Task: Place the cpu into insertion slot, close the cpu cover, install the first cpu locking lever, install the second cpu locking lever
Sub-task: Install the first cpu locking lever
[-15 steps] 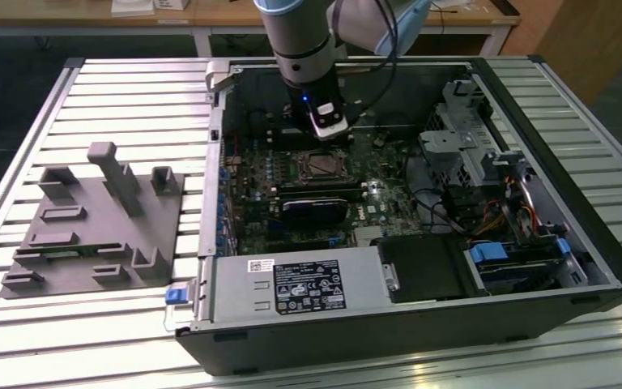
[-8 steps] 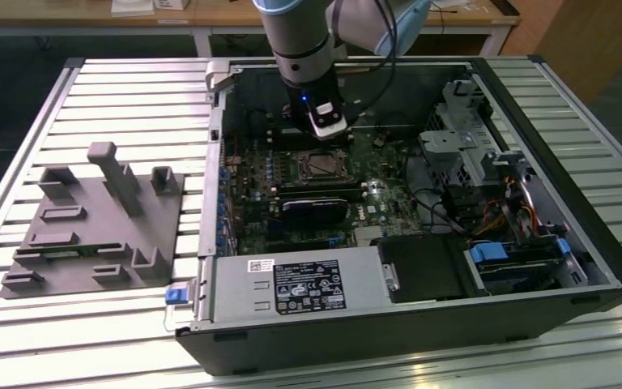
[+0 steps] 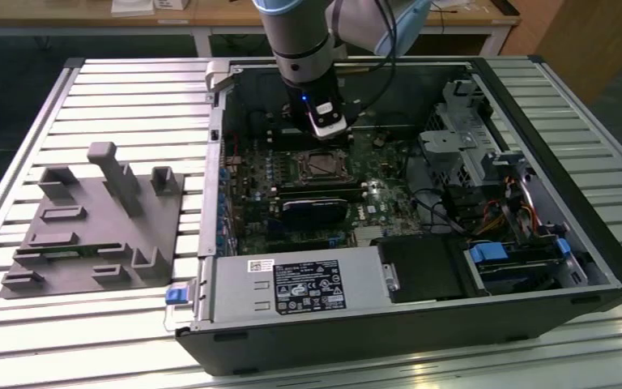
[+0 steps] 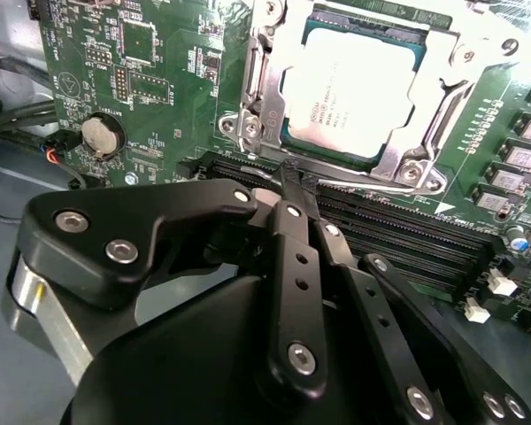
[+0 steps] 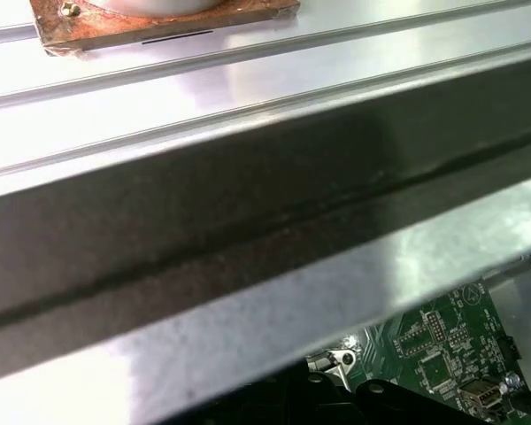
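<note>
cpu cover [image 4: 438,93]: far side cut off by the second wrist view's edge.
memory slots [image 4: 407,239]: near ends hidden behind the gripper [image 4: 290,177].
motherboard [image 5: 434,354]: largely hidden behind the case wall [image 5: 248,221].
insertion slot [image 3: 320,165]: too small to tell detail in the exterior view.

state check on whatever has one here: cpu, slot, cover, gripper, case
cpu, seated in the socket, flat
insertion slot, filled by the cpu
cpu cover, down, framing the cpu through its window
gripper, shut, holding nothing, tips beside the cover's corner
computer case, lying on its side, open on top
</note>
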Tool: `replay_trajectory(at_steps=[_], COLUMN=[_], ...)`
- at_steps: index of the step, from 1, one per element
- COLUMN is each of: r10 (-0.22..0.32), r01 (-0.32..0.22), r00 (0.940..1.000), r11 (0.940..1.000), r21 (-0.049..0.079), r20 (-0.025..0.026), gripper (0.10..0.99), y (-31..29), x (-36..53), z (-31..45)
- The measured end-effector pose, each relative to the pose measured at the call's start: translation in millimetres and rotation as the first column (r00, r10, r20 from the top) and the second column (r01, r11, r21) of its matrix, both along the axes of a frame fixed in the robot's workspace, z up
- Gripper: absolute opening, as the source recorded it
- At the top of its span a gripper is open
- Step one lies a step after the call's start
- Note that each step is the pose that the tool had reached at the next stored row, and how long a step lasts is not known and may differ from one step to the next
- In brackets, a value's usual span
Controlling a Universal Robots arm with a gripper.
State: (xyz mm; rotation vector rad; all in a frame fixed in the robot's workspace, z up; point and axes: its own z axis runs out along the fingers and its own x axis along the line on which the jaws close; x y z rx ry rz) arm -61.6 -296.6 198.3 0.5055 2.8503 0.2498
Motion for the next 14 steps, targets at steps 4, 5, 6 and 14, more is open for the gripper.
replay_trajectory(at_steps=[4, 5, 6, 14], r10=[0.000, 0.000, 0.000, 0.000], r01=[0.000, 0.000, 0.000, 0.000], r00=[1.0000, 1.0000, 1.0000, 1.0000], r11=[1.0000, 1.0000, 1.0000, 1.0000], r21=[0.000, 0.000, 0.000, 0.000], r20=[0.0004, 0.0007, 0.0009, 0.0021], gripper=[0.106, 0.106, 0.106, 0.106], y=[-0.1, -0.4, -1.2, -5.7], x=[0.0, 0.0, 0.0, 0.0], z=[-0.4, -0.6, -0.7, -2.4])
